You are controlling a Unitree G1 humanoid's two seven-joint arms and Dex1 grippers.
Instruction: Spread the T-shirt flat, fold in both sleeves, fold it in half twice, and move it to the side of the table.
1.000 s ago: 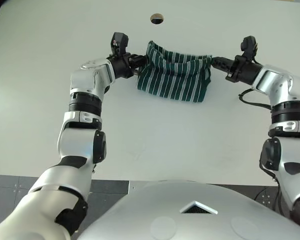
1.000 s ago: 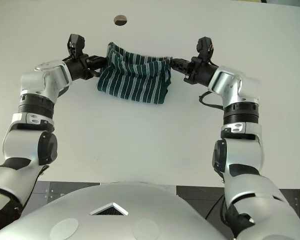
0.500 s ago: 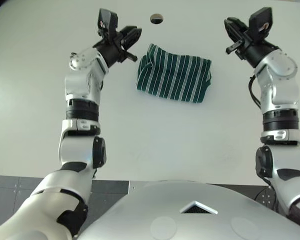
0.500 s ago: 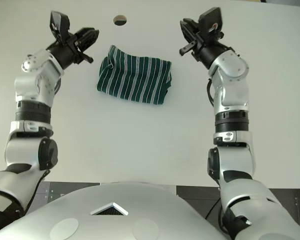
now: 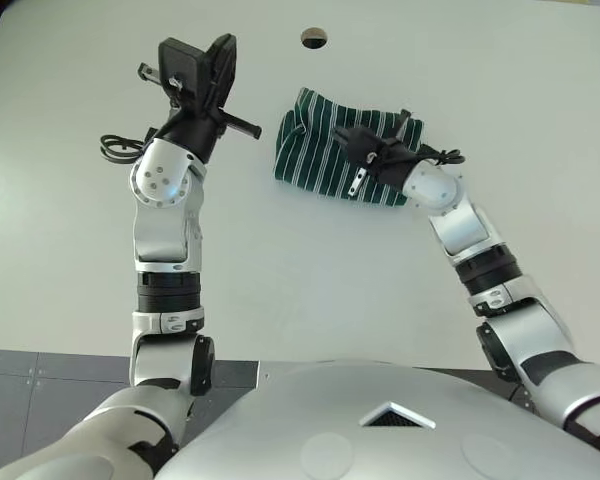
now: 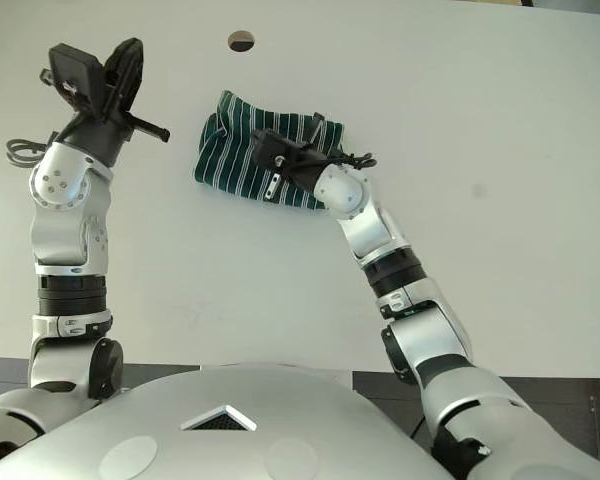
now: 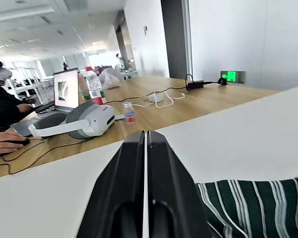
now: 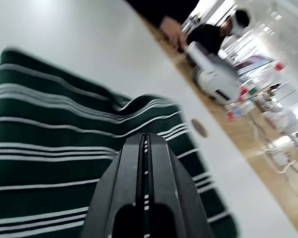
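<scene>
The T-shirt (image 5: 315,165) lay on the table (image 5: 280,270) as a small striped bundle, so the folding looked done and only the shift to the side seemed left. The right claw (image 5: 348,138) sat over the shirt's middle, fingers clenched together with no cloth between them, probably to press down and slide the bundle rather than lift it. The left claw (image 5: 224,52) was raised off to the shirt's left, also clenched on nothing, likely kept clear of that push. A round hole (image 5: 314,38) lay just beyond the shirt's far edge
</scene>
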